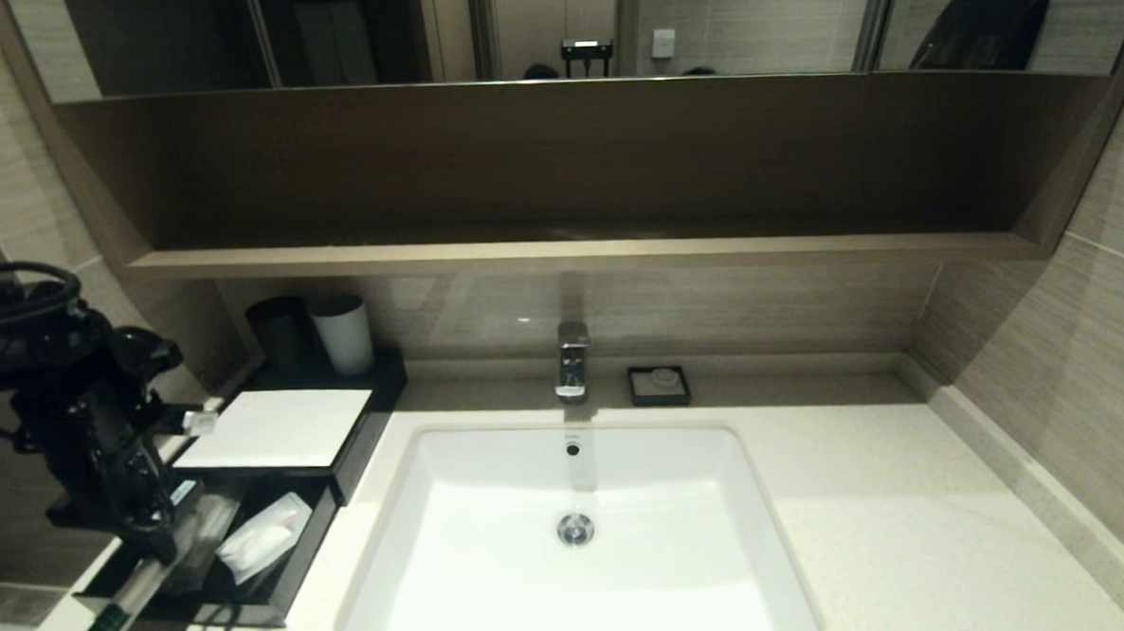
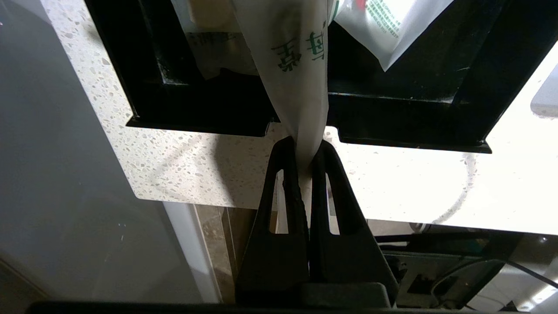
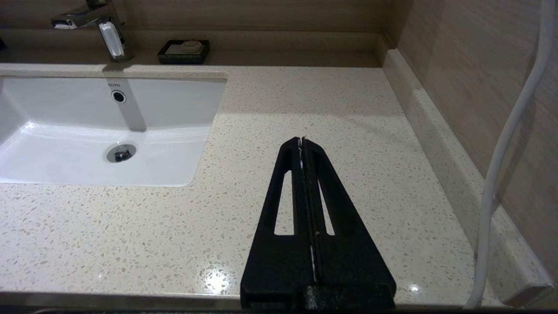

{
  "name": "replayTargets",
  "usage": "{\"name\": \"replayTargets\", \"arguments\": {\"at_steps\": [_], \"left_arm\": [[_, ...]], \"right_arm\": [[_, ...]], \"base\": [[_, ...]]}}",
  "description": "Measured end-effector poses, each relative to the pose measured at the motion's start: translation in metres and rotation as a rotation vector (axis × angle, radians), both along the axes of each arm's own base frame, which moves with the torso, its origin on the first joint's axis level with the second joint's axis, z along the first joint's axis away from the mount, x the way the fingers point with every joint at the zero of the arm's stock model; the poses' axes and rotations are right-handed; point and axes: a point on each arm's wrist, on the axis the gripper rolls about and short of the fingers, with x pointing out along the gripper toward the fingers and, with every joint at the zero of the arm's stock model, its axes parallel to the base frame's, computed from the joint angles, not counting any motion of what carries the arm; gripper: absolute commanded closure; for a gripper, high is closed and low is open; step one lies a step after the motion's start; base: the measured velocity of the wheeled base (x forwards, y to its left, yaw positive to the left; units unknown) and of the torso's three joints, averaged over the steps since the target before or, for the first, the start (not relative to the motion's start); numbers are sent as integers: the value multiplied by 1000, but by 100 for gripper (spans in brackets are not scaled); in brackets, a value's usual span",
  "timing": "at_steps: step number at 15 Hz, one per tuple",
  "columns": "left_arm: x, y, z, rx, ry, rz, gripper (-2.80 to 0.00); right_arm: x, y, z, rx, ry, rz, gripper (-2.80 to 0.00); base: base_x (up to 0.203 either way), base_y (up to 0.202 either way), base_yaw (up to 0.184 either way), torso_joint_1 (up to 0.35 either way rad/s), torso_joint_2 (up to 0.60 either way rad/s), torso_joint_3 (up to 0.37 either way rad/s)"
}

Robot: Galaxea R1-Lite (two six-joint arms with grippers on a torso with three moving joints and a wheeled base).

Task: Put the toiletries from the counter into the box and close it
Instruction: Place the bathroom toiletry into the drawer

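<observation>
At the far left, the left gripper (image 2: 305, 146) hangs over the front edge of the box's pulled-out drawer (image 1: 280, 593), its fingers clamped on the end of a long, slim plastic-wrapped packet (image 2: 292, 65) with green print. The packet runs from the fingertips across the drawer's front wall and into the drawer; in the head view its near end, carrying a green label, sticks out past the drawer over the counter (image 1: 913, 528) edge. Inside the drawer lie other toiletries: a white sachet (image 1: 263, 537) toward the sink side, and a clear packet with a pale wooden piece, partly hidden behind the held one. The box (image 1: 278, 427) sits on the counter just left of the sink (image 1: 572, 533), white top panel up, with a black cup (image 1: 280, 333) and a white cup (image 1: 343, 335) behind it. Behind the basin stands the tap (image 1: 571, 358), and right of it a small black soap dish (image 1: 658, 385). Over the bare counter to the right of the sink, the right gripper (image 3: 302, 140) hovers with its fingers pressed together, holding nothing
</observation>
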Motion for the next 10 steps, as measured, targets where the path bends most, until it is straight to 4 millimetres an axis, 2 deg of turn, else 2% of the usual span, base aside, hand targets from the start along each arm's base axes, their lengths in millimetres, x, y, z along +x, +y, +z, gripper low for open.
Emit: {"name": "replayTargets", "arguments": {"at_steps": [10], "left_arm": [[16,6,-11,-13,56,10,0]], "right_arm": [[0,0,0,0,0,0,0]], "base": [[0,0,0,0,0,0]]}}
